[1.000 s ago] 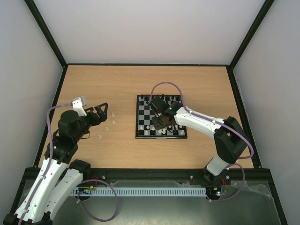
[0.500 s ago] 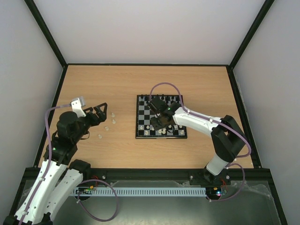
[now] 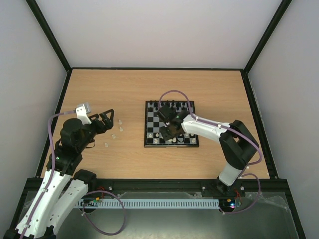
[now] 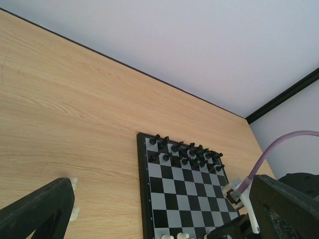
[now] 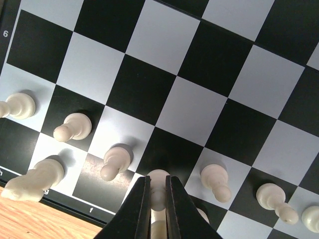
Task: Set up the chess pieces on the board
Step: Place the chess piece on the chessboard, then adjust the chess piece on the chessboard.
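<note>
The board point(image 3: 149, 125) lies at table centre with black chessmen along its far rows and white chess pieces point(image 3: 155, 140) along its near rows. My right gripper point(image 3: 168, 133) is low over the near rows, shut on a white pawn point(image 5: 157, 191) whose base rests over a black square between two other white pawns point(image 5: 115, 160) point(image 5: 216, 180). My left gripper point(image 3: 107, 119) is open and empty, raised beside several loose white pieces point(image 3: 119, 125) on the table left of the board. In the left wrist view the board point(image 4: 149, 209) lies ahead between its fingers point(image 4: 40, 209).
A loose white piece point(image 3: 105, 145) lies nearer the front on the left. Black rails and white walls enclose the table point(image 3: 199, 84). The right arm's purple cable point(image 3: 172, 92) loops over the board's far side.
My right gripper has shifted slightly left and nearer over the board's near rows. The left arm has not moved.
</note>
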`<state>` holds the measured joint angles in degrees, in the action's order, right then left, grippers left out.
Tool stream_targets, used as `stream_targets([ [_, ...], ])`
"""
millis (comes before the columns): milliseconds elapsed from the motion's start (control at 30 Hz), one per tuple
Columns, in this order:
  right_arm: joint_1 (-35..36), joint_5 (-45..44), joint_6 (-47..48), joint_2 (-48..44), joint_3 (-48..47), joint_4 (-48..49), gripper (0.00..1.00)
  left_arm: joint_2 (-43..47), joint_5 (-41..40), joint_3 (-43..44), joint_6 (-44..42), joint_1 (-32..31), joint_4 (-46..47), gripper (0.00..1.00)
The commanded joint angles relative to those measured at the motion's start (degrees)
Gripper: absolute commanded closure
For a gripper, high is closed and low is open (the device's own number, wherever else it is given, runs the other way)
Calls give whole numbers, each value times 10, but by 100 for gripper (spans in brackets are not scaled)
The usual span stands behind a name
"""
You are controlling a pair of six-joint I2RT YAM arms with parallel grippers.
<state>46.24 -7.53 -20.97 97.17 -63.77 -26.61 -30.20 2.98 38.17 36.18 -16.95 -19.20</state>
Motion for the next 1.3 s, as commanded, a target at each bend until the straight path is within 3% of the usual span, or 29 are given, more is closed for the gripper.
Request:
stream_targets([
  [0,-1,7,3,15,6,-5,93,-1,2,-9,-1,3,1,1],
  [167,-1,8,5,19,5,-6,90,-2,2,-8,0,3,3,0],
  [300,-1,6,5,18,5,-6,82,-2,3,-10,0,3,4,0],
  [600,-1,-4,4,7,1,-8,79,-3,4,-9,0,3,4,0],
  [833,0,-23,0,-22,-11,-19,70,-3,4,-8,0,3,4,0],
  [1267,-1,-4,-11,-81,23,-40,70,-8,7,-6,0,3,9,1],
])
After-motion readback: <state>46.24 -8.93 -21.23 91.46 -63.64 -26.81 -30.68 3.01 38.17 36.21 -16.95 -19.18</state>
